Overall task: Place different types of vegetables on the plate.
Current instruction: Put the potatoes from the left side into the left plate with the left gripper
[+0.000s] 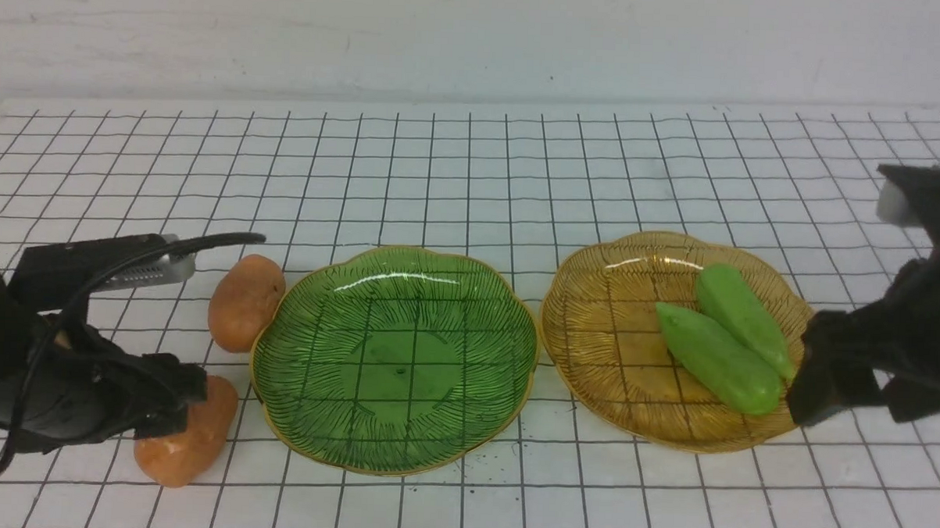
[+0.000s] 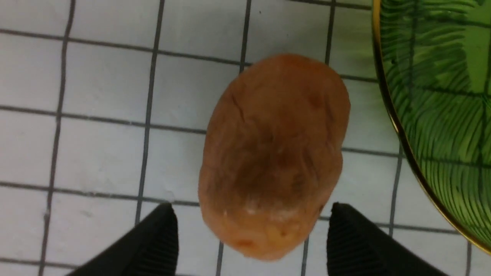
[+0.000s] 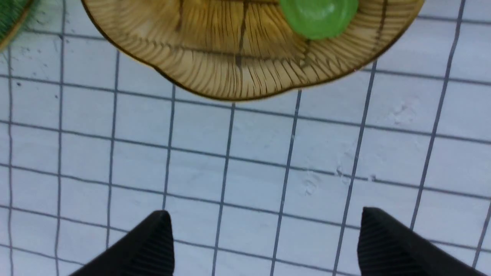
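Two orange-brown potatoes lie on the table left of the green plate [image 1: 391, 449]: one farther [image 1: 246, 303], one nearer [image 1: 190, 442]. My left gripper [image 1: 170, 398] hovers over the nearer one. In the left wrist view it [image 2: 251, 209] is open, its fingers either side of that potato's [image 2: 272, 153] end without touching. Two light-green cucumbers [image 1: 717, 357] [image 1: 744, 314] lie side by side on the amber plate [image 1: 593, 315]. My right gripper [image 1: 821, 386] is at that plate's right edge. In the right wrist view it [image 3: 264, 211] is open and empty over the table, short of the plate [image 3: 230, 69].
The green plate holds nothing; its rim [image 2: 395, 115] runs close beside the nearer potato. The two plates nearly touch at mid-table. A white wall rises behind the gridded tabletop [image 1: 473, 162]. One cucumber's end [image 3: 318, 15] shows in the right wrist view.
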Robot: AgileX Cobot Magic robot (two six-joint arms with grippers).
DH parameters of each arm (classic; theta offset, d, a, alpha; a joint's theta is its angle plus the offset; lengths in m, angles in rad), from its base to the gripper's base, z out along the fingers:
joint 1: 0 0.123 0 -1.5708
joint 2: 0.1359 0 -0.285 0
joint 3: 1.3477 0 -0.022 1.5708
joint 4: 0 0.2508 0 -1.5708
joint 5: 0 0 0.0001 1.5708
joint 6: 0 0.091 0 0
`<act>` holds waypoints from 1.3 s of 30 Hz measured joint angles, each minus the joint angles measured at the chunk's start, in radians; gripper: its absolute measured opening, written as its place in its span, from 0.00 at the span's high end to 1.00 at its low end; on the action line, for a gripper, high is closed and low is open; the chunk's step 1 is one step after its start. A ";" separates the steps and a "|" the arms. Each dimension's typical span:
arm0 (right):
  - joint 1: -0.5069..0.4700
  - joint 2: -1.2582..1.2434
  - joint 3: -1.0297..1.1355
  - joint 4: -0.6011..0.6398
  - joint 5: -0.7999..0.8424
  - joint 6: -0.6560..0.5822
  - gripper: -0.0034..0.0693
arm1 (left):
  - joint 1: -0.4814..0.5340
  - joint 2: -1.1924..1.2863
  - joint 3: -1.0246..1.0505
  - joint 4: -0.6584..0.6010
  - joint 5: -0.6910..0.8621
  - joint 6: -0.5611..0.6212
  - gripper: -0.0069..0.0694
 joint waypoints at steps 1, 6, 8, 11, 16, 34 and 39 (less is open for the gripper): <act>0.000 0.000 0.015 0.000 0.000 -0.001 0.15 | 0.000 0.020 -0.007 0.000 -0.005 0.000 0.30; 0.000 0.000 0.048 0.000 -0.001 -0.007 0.15 | 0.000 0.099 -0.020 0.000 -0.019 0.000 0.30; 0.000 0.000 0.053 0.000 -0.001 -0.007 0.15 | -0.001 0.130 -0.025 -0.011 -0.025 0.000 0.30; 0.000 0.000 0.053 0.000 -0.001 -0.007 0.15 | -0.001 0.146 -0.034 -0.012 -0.026 0.001 0.33; 0.000 0.000 0.053 0.000 -0.002 -0.012 0.15 | -0.001 0.147 -0.047 -0.012 0.005 0.015 0.36; 0.000 0.000 0.053 0.003 -0.030 -0.012 0.15 | -0.116 0.142 -0.301 -0.415 0.169 0.260 0.36; 0.000 0.000 0.053 0.003 -0.031 -0.015 0.15 | -0.175 0.252 -0.339 -0.464 0.113 0.300 0.36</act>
